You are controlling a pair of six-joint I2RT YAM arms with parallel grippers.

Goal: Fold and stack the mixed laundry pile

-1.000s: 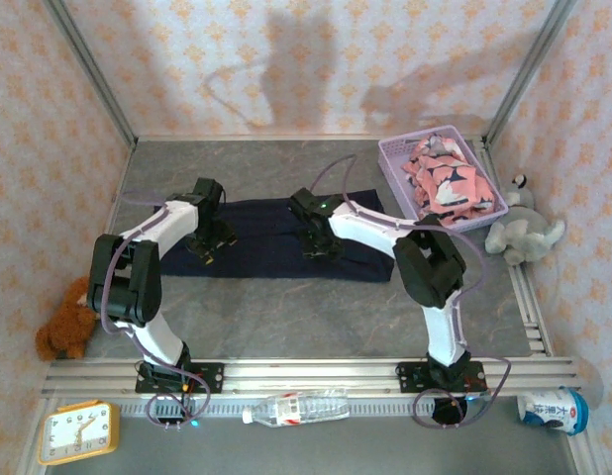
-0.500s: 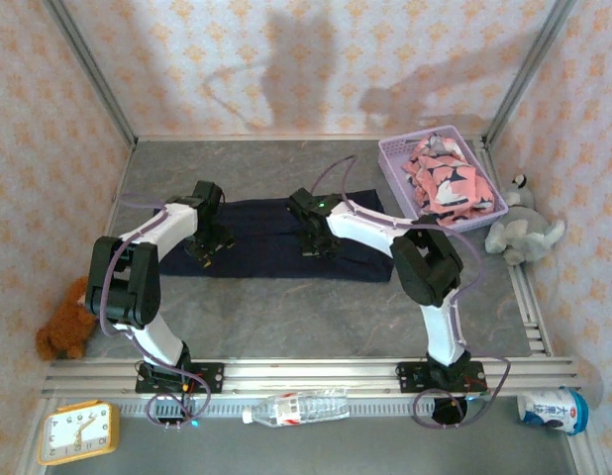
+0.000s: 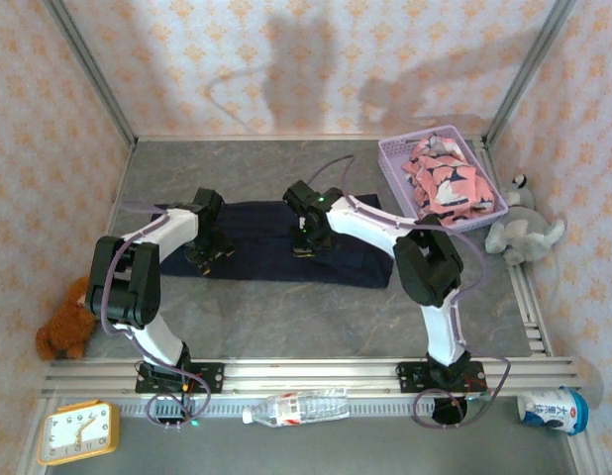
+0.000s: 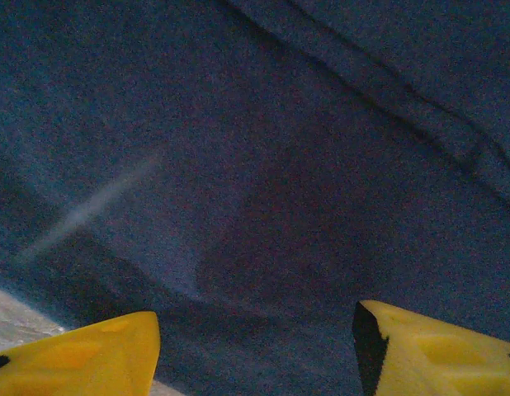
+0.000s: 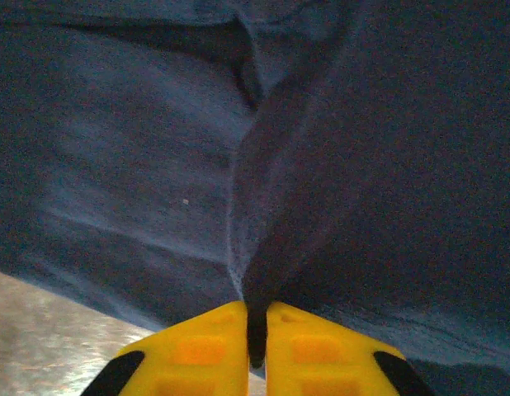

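The dark navy cloth (image 3: pixel 261 242) lies spread flat across the middle of the table. My left gripper (image 3: pixel 208 249) hovers low over its left part, and the left wrist view shows this gripper (image 4: pixel 255 355) open, its yellow fingers (image 4: pixel 90 359) wide apart above the navy cloth (image 4: pixel 263 165). My right gripper (image 3: pixel 306 240) is at the cloth's middle; in the right wrist view this gripper (image 5: pixel 256 338) is shut on a raised fold of the navy cloth (image 5: pixel 263 239). The salmon-pink shark-print cloth (image 3: pixel 447 178) lies crumpled in the lavender basket (image 3: pixel 393 163).
A grey plush toy (image 3: pixel 524 230) lies right of the basket at the table's edge. A brown teddy (image 3: pixel 63 322) sits at the left edge. In front of the rail are a yellow clock (image 3: pixel 78 431), a water bottle (image 3: pixel 296 407) and a carton (image 3: pixel 556 408).
My right gripper has shifted a little left, pinching the navy cloth. The left gripper has barely moved.
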